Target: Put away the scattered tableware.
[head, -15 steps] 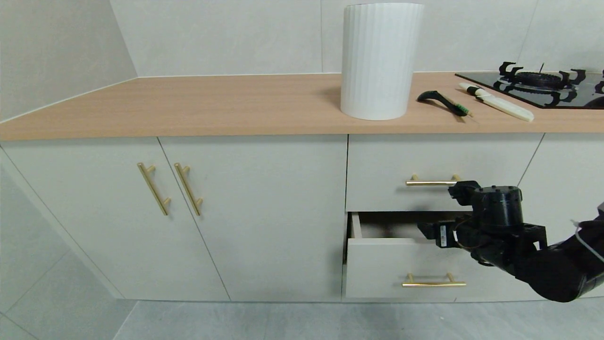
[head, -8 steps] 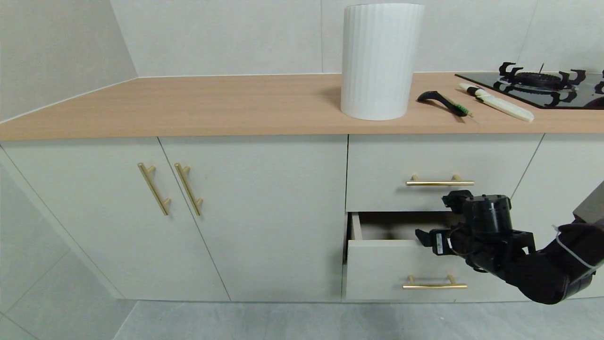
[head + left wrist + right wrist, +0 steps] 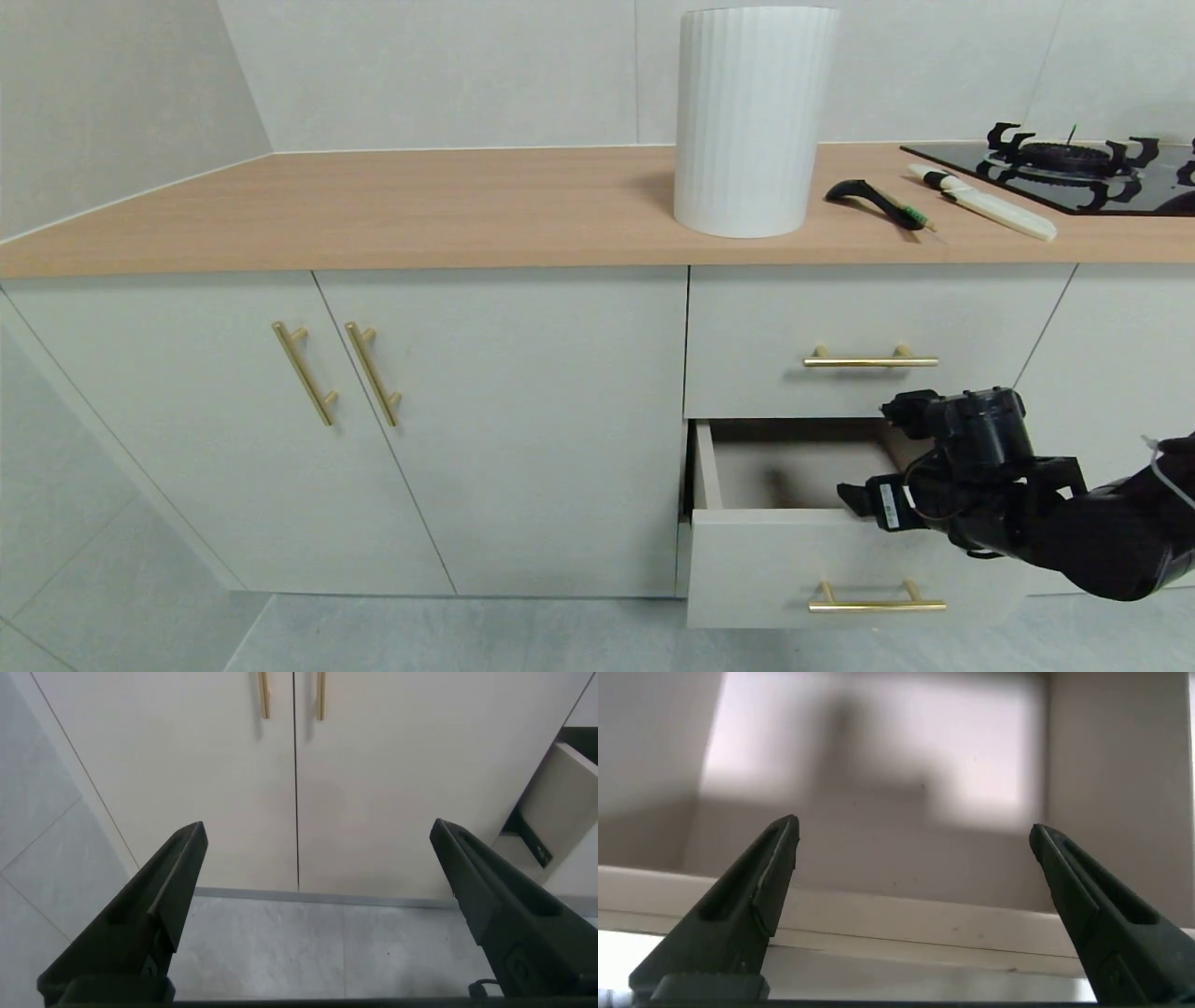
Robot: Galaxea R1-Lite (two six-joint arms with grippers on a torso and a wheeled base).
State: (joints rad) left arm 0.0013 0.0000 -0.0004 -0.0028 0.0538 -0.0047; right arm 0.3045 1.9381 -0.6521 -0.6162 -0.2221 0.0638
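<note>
The lower drawer (image 3: 784,560), lower right, is drawn farther out than before, the right gripper (image 3: 913,829) held spread at its rim; black scoop (image 3: 878,203) and white knife (image 3: 985,203) are left upper right on the countertop (image 3: 467,205).

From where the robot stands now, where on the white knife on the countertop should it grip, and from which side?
Take the white knife probably at its narrower far end, by the dark band, coming straight down from above and closing across its width: it lies flat on the countertop.
</note>
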